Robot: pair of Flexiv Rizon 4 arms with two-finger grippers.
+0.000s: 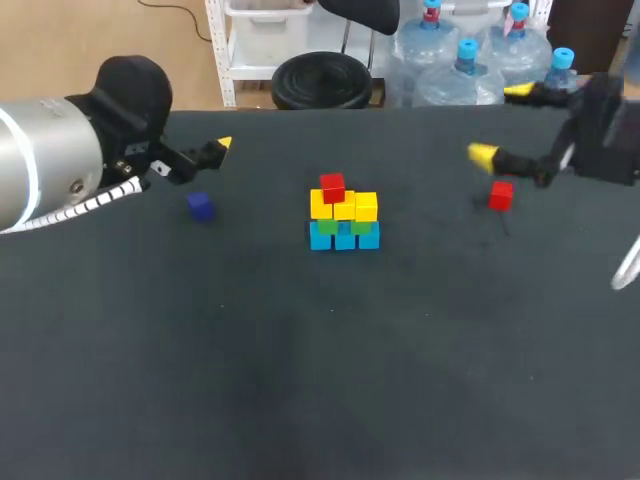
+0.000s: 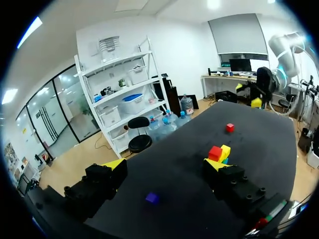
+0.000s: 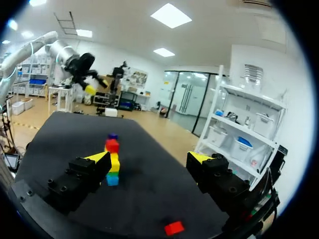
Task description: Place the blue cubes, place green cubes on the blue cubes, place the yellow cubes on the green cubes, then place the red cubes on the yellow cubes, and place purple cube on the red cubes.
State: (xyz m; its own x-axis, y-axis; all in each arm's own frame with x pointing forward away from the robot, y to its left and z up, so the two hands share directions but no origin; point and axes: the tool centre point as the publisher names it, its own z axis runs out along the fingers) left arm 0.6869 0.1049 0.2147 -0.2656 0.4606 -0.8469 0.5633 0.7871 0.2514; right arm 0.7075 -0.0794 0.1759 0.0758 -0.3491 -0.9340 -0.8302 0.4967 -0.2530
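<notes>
The right tool (image 3: 149,158) is hovering, spread, near the loose red cube (image 3: 174,228). The left tool (image 2: 164,164), also spread, is hanging near the purple cube (image 2: 152,197).

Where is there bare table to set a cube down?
Bare: the half of the table nearest the robot; also the gaps from stack to purple cube and from stack to loose red cube. Crowded only at the stack itself.

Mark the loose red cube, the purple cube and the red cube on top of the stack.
loose red cube (image 1: 501,195), head view, its front face.
purple cube (image 1: 200,206), head view, its top face.
stacked red cube (image 1: 332,187), head view, its front face.
</notes>
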